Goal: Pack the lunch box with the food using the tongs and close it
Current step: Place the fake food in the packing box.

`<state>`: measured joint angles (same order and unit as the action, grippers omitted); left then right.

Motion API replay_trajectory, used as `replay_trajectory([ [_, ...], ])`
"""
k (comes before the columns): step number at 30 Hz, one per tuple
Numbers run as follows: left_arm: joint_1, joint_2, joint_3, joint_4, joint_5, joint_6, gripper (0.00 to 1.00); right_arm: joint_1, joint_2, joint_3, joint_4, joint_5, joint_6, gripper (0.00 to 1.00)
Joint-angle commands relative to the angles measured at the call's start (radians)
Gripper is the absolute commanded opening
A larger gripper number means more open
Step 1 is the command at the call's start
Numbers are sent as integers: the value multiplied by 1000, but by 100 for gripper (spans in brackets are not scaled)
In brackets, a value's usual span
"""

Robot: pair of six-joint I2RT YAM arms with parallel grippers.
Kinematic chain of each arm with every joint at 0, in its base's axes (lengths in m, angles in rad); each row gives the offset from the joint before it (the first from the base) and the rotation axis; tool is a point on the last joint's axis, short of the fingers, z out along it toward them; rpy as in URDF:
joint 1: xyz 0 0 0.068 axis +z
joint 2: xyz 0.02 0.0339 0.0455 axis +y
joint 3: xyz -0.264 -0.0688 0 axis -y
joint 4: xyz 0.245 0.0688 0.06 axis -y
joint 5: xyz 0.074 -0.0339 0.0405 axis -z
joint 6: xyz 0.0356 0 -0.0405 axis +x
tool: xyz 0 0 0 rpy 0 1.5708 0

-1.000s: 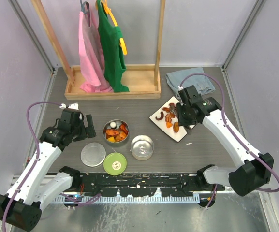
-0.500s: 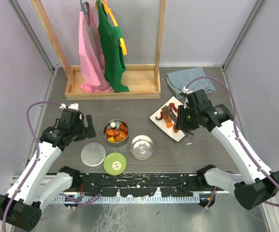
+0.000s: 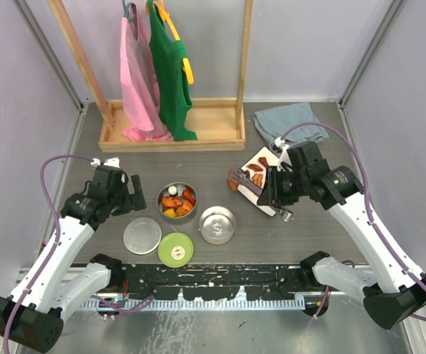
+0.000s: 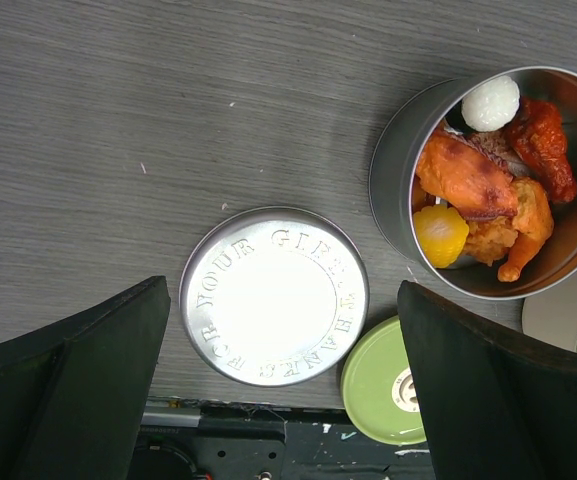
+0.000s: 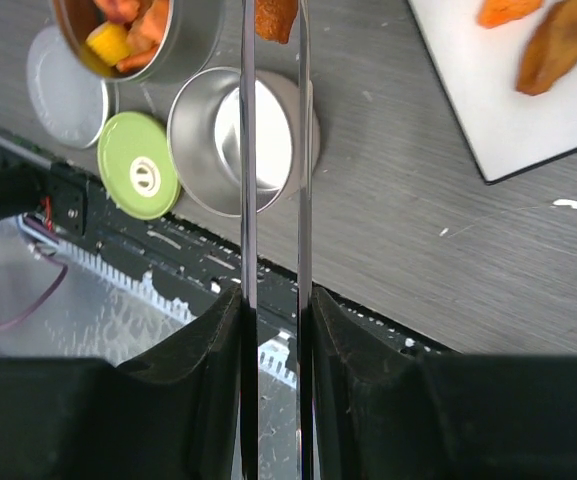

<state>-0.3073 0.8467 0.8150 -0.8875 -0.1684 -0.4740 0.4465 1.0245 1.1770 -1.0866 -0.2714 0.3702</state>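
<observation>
Right hand [image 5: 273, 300], half closed, pinches the tongs [image 5: 247, 150] on an orange chunk [image 5: 275, 18]; hold the squeeze steady until above the empty tin [image 5: 193, 130], upper-middle frame. Left hand [image 4: 283, 385] gapes wide, empty.

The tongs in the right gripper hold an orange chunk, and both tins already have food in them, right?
Not both. In the right wrist view the tongs hold an orange chunk, but only one tin has food; the other tin is empty.
</observation>
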Motion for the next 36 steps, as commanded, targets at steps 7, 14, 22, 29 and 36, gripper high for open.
replay_trajectory([
  [7,3,0,11,17,-17,3,98,224,-17,-55,54,-61,59,23],
  [14,3,-5,10,16,-21,3,98,332,16,-85,74,-18,84,23],
  [22,4,-1,11,16,-21,3,98,384,40,-107,76,-5,84,23],
  [29,3,0,10,16,-20,3,98,394,64,-136,87,-7,78,23],
  [36,4,-2,10,15,-24,3,98,411,116,-152,123,-23,68,23],
])
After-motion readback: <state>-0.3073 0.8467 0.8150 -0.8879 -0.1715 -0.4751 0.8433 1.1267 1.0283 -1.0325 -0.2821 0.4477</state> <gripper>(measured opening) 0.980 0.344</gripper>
